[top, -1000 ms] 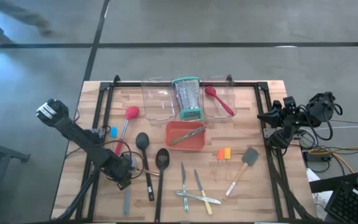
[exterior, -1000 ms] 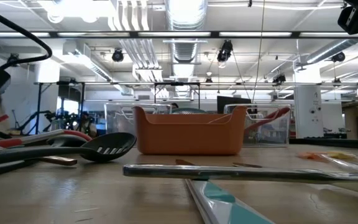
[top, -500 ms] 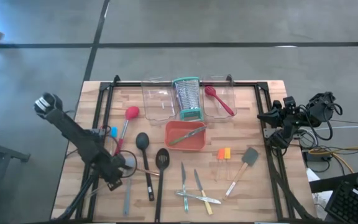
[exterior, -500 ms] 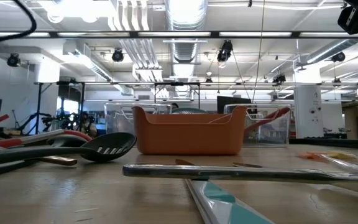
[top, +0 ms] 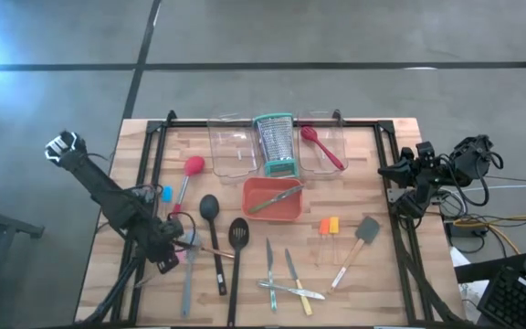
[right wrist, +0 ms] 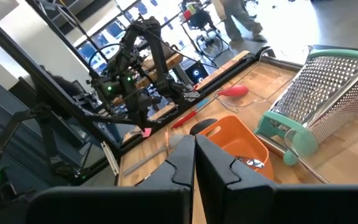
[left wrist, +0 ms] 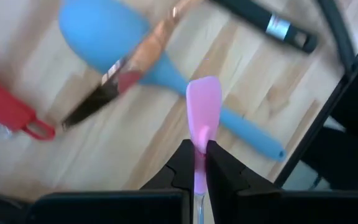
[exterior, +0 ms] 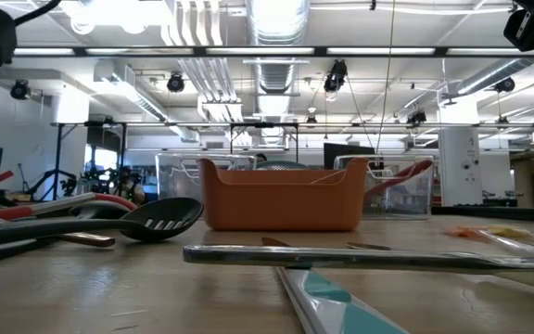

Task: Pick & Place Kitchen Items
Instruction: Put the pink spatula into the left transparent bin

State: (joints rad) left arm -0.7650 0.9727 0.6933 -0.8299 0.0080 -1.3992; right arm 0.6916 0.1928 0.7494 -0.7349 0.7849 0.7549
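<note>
The left arm reaches in from the table's left edge, slanting toward the near-left part of the board, and its gripper [top: 173, 249] hangs over the utensils there. In the left wrist view its fingers [left wrist: 180, 163] are pinched on the stem of a pink tool [left wrist: 202, 115], whose flat pink end sticks out ahead of the tips. Below it on the wood lie a blue spoon [left wrist: 110, 38], a copper-handled tool [left wrist: 143, 55] across it, a red handle [left wrist: 5, 107] and a black handle [left wrist: 263, 23].

The right arm waits folded at the table's right edge, its gripper [top: 407, 174] shut with nothing between the fingers.

Along the near edge lie two small knives [top: 290, 279] and a peeler [top: 269, 270], crossing each other. Left of them are a slotted turner [top: 237, 239] and a black spoon [top: 211, 217]; right of them, a grey spatula [top: 362, 239] and two small tools, one orange-headed and one yellow-headed. A red-headed spoon [top: 191, 171] lies farther back on the left.

In the middle of the table, an orange tray [top: 254, 208] holds one slim utensil [top: 277, 197] lying aslant, its end over the rim. Behind the tray, an upright grater [top: 275, 143] stands between two clear bins. The left bin [top: 230, 146] shows nothing inside. The right bin [top: 327, 137] holds a red spoon [top: 321, 146] lying aslant in it.
</note>
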